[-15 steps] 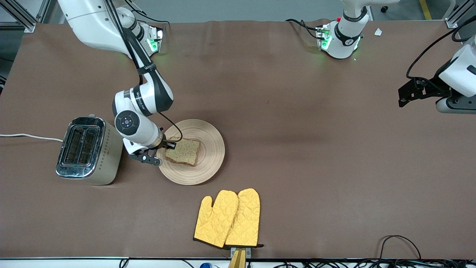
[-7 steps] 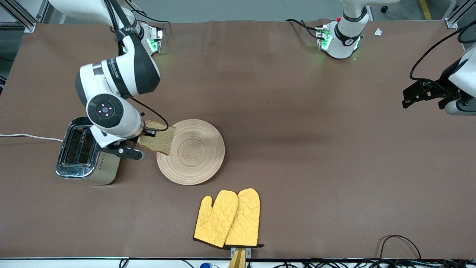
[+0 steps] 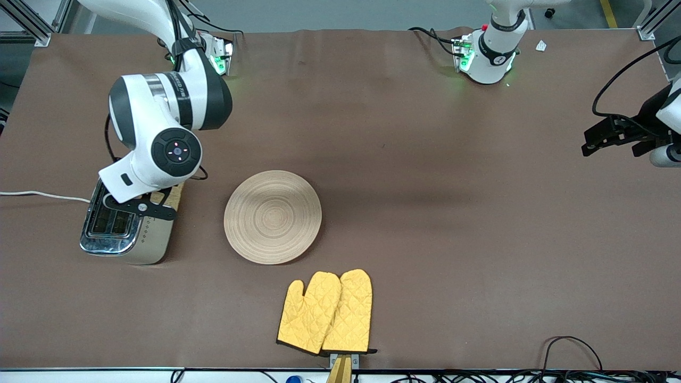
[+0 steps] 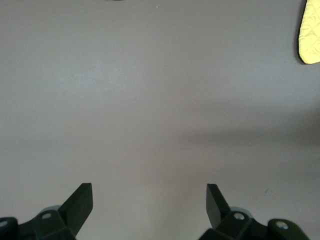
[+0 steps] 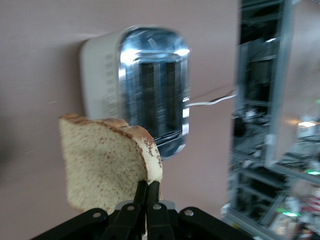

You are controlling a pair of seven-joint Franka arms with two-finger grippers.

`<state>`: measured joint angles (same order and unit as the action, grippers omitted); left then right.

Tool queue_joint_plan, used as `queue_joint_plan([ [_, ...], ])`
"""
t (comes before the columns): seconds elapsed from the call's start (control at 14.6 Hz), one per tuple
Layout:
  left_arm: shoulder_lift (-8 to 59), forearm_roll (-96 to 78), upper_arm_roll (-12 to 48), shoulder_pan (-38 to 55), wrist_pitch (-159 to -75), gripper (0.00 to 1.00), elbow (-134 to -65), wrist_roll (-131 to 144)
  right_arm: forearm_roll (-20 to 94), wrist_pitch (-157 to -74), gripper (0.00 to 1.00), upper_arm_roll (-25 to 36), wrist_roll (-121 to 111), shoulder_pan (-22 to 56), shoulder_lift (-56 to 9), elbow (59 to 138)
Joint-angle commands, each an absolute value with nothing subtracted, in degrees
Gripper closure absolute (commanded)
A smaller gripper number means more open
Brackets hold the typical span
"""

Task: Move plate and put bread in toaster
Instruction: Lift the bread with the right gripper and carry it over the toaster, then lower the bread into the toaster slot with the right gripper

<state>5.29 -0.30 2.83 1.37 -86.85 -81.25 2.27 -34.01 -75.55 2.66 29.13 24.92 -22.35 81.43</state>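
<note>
My right gripper point(image 5: 147, 184) is shut on one edge of the bread point(image 5: 102, 165), a speckled tan slice that stands on edge in the air over the toaster point(image 5: 155, 80). In the front view the right wrist covers the gripper, and only a strip of the bread point(image 3: 175, 192) shows above the toaster point(image 3: 127, 236), whose two chrome-topped slots are empty. The pale wooden plate point(image 3: 272, 216) lies bare on the table beside the toaster, toward the left arm's end. My left gripper point(image 3: 591, 142) waits open and empty at the left arm's end of the table; the left wrist view shows it point(image 4: 147, 189) over bare table.
A pair of yellow oven mitts point(image 3: 327, 311) lies nearer to the front camera than the plate; one tip shows in the left wrist view point(image 4: 310, 30). The toaster's white cord point(image 3: 42, 195) runs off the right arm's end of the table.
My right gripper has lifted the bread off the plate and carried it from there to over the toaster. The plate is left bare. The left arm has drifted slightly outward.
</note>
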Motion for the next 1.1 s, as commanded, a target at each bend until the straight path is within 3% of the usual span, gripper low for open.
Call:
queue_joint_plan([
  [0.0,5.36,-1.05,2.9,1.5,-87.19,0.0,-81.04,2.9,-40.85,-73.48,1.0,2.81,27.77,25.93,-21.62,82.35],
  [0.48,5.27,-1.05,2.9,1.23,-87.1,0.0,-81.04,2.72,-52.28,-73.39,1.0,3.08,28.3,25.05,-24.52,84.02],
  [1.03,5.27,-0.97,2.81,1.14,-87.01,0.0,-81.04,2.2,-54.14,-76.2,1.0,3.08,31.9,22.68,-26.54,86.22],
])
